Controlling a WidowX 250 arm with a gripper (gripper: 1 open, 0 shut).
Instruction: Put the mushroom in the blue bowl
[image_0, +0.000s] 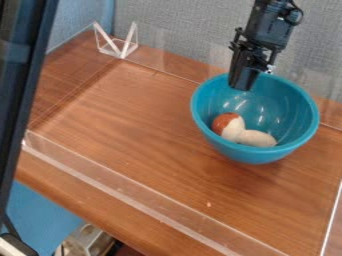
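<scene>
No brand, label or readable text anywhere in view. Wood-grain surface (120, 120) fills most of the shot, ringed by a low clear acrylic wall (160, 200); the wall's near right end runs out of frame. A dark vertical bar (24, 110) in the foreground blocks the whole left strip, out of focus, can't tell what it is. Grey-blue backdrop (174, 25) behind, textured. Blue bowl (254, 116) sits right of centre on the surface, upright, rim mostly visible. Black arm comes in from the top edge, upper part cut off; its hand (245, 82) points steeply down over the bowl's far rim, fingers together, nothing clamped between them. Tip overlaps the rim in this view; contact or gap not resolvable. Mushroom (245, 132) lies on its side on the bowl floor, orange-red cap toward the left, cream stem toward the right, well clear of the hand. A small clear triangular stand (118, 42) sits in the far left corner by the wall; its detail is too small to read. Bottom edge shows blurred clutter (87, 240) below the surface, not identifiable.
</scene>
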